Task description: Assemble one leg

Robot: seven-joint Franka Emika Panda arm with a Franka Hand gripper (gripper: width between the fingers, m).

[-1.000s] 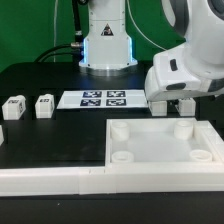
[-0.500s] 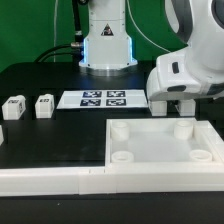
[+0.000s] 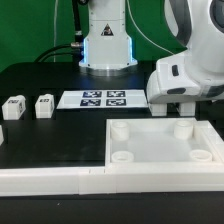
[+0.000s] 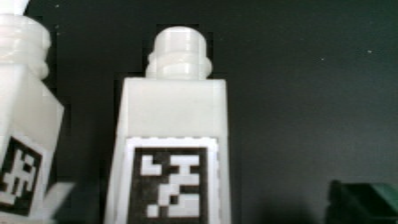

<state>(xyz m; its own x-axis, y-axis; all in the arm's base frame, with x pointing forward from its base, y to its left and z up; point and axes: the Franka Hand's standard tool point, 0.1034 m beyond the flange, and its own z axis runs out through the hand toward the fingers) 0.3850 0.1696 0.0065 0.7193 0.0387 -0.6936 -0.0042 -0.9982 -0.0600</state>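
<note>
Wrist view: leg [image 4: 178, 130] fills my screen. White matte plastic, squared block, rounded ribbed peg on end, black-and-white square tag on face. Pattern only, no letters I can read. Second leg [image 4: 25, 100] just beside it, same kind of tag. Tool [image 3: 176, 104] low at far edge of panel [image 3: 160, 145], smooth white, round corner sockets. Grip state: cannot tell. Outer leg [image 3: 12, 107] and inner leg [image 3: 44, 105] on black bench [image 3: 50, 140], exterior view's left, well apart from tool. Marker board [image 3: 103, 98] shows four tags

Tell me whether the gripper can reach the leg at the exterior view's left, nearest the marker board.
Probably yes: the leg stands free on the table, apart from its neighbour, only the flat marker board and another standing leg between it and the gripper.
</note>
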